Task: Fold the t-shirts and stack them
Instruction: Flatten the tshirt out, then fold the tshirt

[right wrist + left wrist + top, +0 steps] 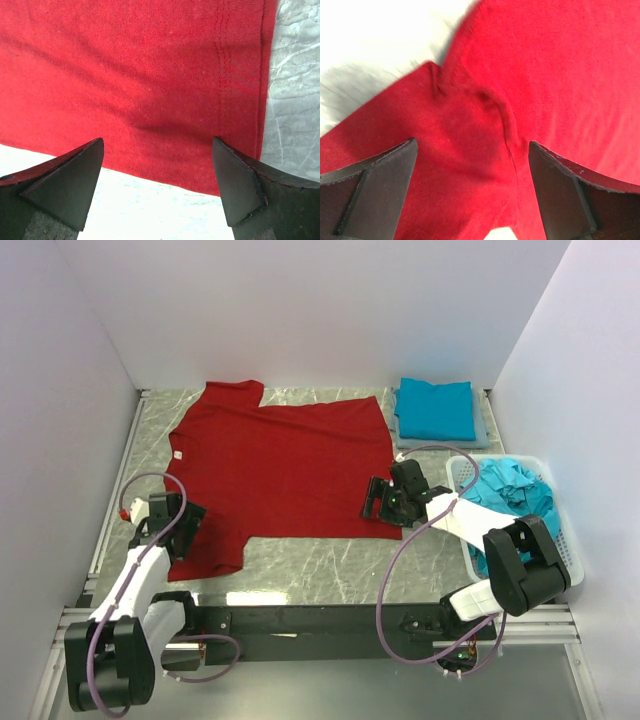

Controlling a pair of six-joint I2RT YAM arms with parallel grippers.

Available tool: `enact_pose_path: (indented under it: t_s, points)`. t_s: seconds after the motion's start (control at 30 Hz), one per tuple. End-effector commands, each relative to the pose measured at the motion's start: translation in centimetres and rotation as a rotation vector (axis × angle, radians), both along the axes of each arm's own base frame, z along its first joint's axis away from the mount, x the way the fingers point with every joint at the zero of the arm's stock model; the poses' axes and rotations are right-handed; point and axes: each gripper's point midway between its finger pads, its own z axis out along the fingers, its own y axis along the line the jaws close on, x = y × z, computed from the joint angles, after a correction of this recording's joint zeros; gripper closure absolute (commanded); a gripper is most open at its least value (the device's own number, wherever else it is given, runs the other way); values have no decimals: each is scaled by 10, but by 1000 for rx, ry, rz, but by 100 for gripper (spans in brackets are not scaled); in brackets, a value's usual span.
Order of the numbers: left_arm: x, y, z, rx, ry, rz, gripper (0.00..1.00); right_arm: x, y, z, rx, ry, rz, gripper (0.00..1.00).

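Note:
A deep red t-shirt (280,465) lies spread flat on the marble table, neck to the left, with a small white label (177,453). My left gripper (186,524) is open over the near sleeve and its seam (507,130). My right gripper (374,502) is open at the shirt's near right hem corner (240,165). A folded teal-blue t-shirt (435,408) lies at the back right. More teal shirts (512,490) are crumpled in the basket.
A white mesh basket (566,540) stands at the right edge, beside my right arm. White walls enclose the table on three sides. A metal rail runs along the left edge (115,490).

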Motion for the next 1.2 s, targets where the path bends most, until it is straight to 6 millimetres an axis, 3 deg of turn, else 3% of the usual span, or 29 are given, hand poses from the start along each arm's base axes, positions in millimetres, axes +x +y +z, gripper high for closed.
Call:
enact_pose_path:
  t_s: [0.0, 0.17, 0.27, 0.4, 0.57, 0.87, 1.0, 1.17]
  points:
    - [-2, 29, 2, 119, 48, 61, 1, -6, -18, -10, -74, 27, -22, 5]
    - [12, 38, 10, 125, 41, 57, 1, 0, -23, -2, -98, 4, -35, 5]
    - [19, 28, 13, 72, 27, 15, 1, 5, -15, 9, -64, -24, -4, 5]
    - [17, 19, 33, 31, -10, 2, 1, 14, -10, 35, -35, -96, 18, 4]
    - [-11, 8, 41, 0, 75, -13, 1, 18, -6, 58, -5, -156, 24, 4]
    - [-44, -65, 13, -218, 70, -118, 1, 10, -4, 54, 10, -135, 45, 4]
    - [-66, -74, -2, -204, 174, -111, 1, 4, 0, 47, 31, -103, 64, 4]
    - [-84, -75, -3, -187, 228, -77, 1, 1, -6, 42, 8, -101, 49, 3]
